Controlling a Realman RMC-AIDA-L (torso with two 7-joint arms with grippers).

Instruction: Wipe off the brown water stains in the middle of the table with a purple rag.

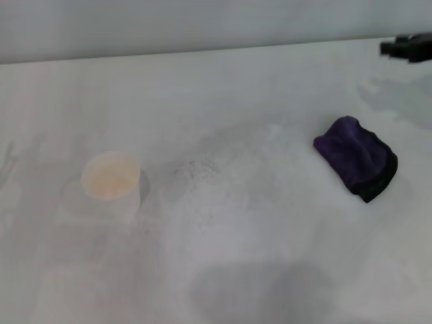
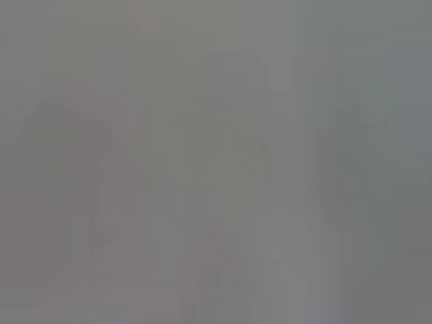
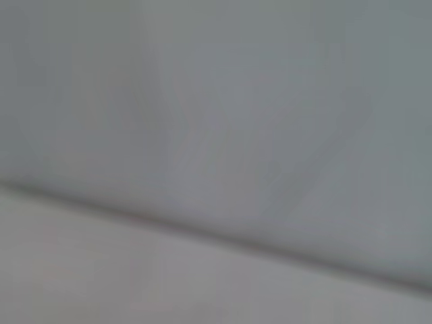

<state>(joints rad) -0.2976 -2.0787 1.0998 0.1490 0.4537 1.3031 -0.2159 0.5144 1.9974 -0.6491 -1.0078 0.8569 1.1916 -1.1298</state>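
White matte table [image 1: 270, 101] across nearly the whole head view, faint grey smudges here and there. Plain grey wall [image 1: 202, 23] behind the far edge.

Far left: left gripper out of head view. Left wrist view just flat grey blur, nothing readable, so claw state unknown.

Left part of table: small white cup [image 1: 111, 181], upright, standing alone. Pale tan-orange tint visible in its mouth. Soft shadow on the side facing the table's middle.

Middle of table: patch of faint grey speckles [image 1: 197, 169], just right of the cup, not touching it. More scattered specks trailing toward the near edge. Broad dim shadow [image 1: 263, 290] on the near part of the table, below the speckles.

Right part of table: purple rag [image 1: 356, 156], lying flat on the table as a thick rounded bundle, dark purple with a black edge on its near-right side. Well apart from the cup and the speckles. Untouched, nothing gripping or pressing it.

Far right, near the far edge: right gripper [image 1: 409, 47], dark shape cut off by the frame border, hanging above the table beyond the rag and clear of it. Faint grey shadow on the table under it. Released or clenched: cannot tell.

Right wrist view: blurred, grey area over a paler one, split by a dark slanted line [image 3: 216, 237]. No rag or cup readable there.
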